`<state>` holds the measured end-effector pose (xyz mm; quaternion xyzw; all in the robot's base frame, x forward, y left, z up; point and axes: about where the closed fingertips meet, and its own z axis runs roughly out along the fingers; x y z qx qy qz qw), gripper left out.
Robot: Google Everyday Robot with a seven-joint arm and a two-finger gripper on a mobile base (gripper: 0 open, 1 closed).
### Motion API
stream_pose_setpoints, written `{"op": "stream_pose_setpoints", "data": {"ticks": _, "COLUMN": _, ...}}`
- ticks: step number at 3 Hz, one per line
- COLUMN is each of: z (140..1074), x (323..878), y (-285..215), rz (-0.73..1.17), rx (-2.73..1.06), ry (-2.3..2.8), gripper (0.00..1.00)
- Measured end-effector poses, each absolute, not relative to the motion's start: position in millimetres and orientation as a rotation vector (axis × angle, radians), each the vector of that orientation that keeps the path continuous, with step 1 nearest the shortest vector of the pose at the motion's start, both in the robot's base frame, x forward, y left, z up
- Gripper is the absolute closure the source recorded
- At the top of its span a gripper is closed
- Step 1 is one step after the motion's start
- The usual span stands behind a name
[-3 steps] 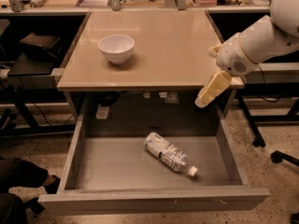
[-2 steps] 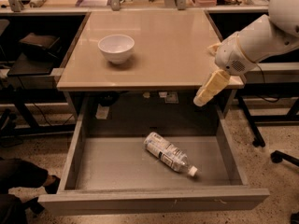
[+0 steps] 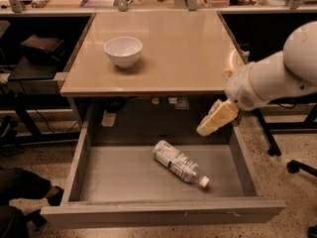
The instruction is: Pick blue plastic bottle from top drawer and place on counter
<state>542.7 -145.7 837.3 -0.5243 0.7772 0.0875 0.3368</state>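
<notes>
Fingers [image 3: 218,117] of the gripper [image 3: 204,129] spread wide apart, nothing held. Pointed down and leftward over the right rear corner of the top drawer [image 3: 163,214], just above its side wall and not yet inside. Probably carried open and high like that to clear the wall and the front edge of the counter [image 3: 183,53], set directly above the drawer's rear. Blue plastic bottle [image 3: 176,162] flat on the drawer's grey floor, a little right of the drawer's middle, on its side and slanted. White cap [image 3: 204,182] toward the drawer's front right, base toward its rear, touching no wall. Lying down rather than standing, likely for being crinkled, light and round-bodied, so apt to roll or skid on that smooth floor if nudged off-centre. Well apart from the gripper: below it and toward the drawer's centre. Drawer pulled far out, leaving the bottle open from above. White bowl [image 3: 123,51] on the counter, above and behind the drawer's left rear corner, clear of a lift-out on the drawer's right. Judged stage: approach only, grasp not begun. Next move calls for turning the wrist to close across the bottle's body rather than along it, then dropping onto the labelled middle. Risk: thin plastic buckling under the squeeze, or the bottle sliding off toward the drawer's front panel.
</notes>
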Motion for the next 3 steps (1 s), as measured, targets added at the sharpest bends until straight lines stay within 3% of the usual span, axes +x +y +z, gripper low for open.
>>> {"op": "stream_pose_setpoints", "data": {"ticks": 3, "z": 768.9, "x": 519.8, "y": -103.0, "rz": 0.304, "rx": -1.350, "ry": 2.025, "gripper": 0.00}}
